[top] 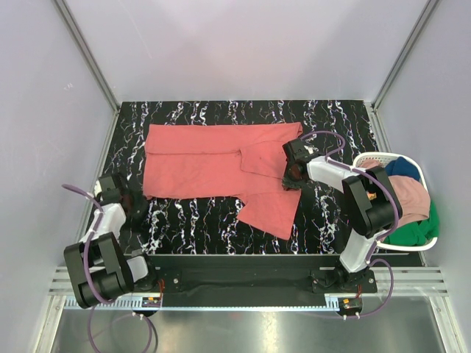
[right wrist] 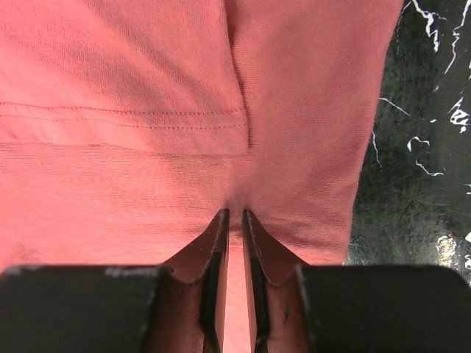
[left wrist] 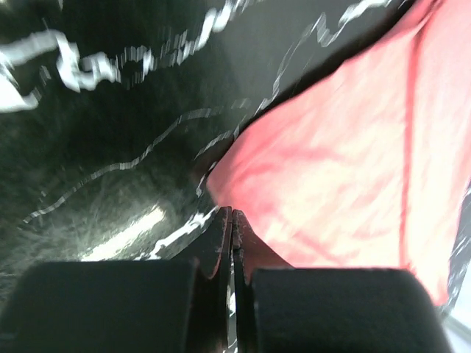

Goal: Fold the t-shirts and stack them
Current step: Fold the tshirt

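Observation:
A coral-red t-shirt [top: 199, 165] lies spread on the black marbled table [top: 191, 224], its right part folded over and a flap hanging toward the front. My right gripper [top: 291, 176] sits on that right part, its jaws nearly together on a small pucker of the coral cloth [right wrist: 147, 73] at the right gripper's [right wrist: 235, 215] tips. My left gripper [top: 140, 207] moves low by the shirt's front-left corner [left wrist: 346, 162]; the left gripper [left wrist: 232, 215] is shut with nothing seen between its fingers. A pink [top: 408, 195], a dark blue [top: 403, 168] and a green t-shirt [top: 418, 229] lie bunched at the right.
A white laundry basket [top: 366, 159] holding the bunched shirts stands off the table's right edge beside the right arm. Pale enclosure walls with metal frame posts close in the back and both sides. The arm bases sit on a rail at the near edge.

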Robot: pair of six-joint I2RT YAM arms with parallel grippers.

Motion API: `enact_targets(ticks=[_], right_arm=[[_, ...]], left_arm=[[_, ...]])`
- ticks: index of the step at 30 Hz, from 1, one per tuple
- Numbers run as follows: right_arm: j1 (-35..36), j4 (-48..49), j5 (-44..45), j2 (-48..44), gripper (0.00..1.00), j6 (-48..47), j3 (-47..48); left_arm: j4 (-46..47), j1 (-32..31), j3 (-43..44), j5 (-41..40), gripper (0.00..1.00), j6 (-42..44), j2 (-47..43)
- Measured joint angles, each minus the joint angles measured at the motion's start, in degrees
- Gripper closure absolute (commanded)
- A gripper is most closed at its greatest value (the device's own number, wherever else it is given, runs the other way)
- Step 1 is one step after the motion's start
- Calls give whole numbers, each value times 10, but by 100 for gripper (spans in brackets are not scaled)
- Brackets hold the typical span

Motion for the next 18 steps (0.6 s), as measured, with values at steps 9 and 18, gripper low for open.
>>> enact_targets(ticks=[9,18], right_arm=[[-2,0,-4,0,79,-3,0],[-2,1,-7,0,80,-5,0]], left_arm=[[81,-27,-82,54,100,-38,16],[140,-32,-88,30,100,-61,35]])
